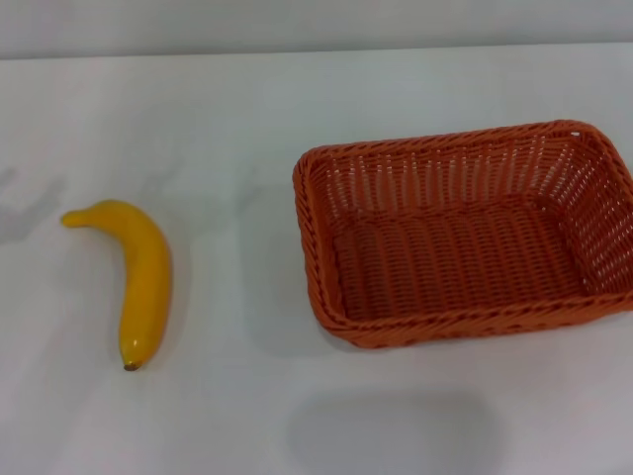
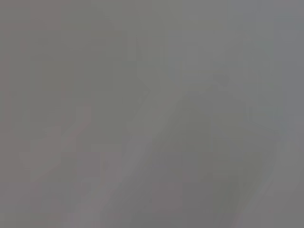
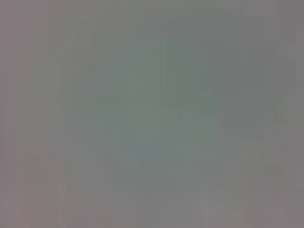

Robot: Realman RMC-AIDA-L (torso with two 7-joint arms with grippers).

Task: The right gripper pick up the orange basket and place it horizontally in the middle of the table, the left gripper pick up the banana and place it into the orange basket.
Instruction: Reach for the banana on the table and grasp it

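Observation:
The orange basket point(image 1: 465, 237) stands upright on the white table point(image 1: 227, 119), right of centre in the head view, its long side running left to right and slightly skewed. It holds nothing. The yellow banana point(image 1: 141, 277) lies flat on the table at the left, stem toward the far left, dark tip toward the front. A wide bare strip of table separates banana and basket. Neither gripper nor arm appears in the head view. Both wrist views show only a featureless grey field.
The table's far edge point(image 1: 316, 49) meets a pale wall at the top of the head view. The basket's right end reaches the picture's right border. A faint shadow point(image 1: 396, 430) lies on the table in front of the basket.

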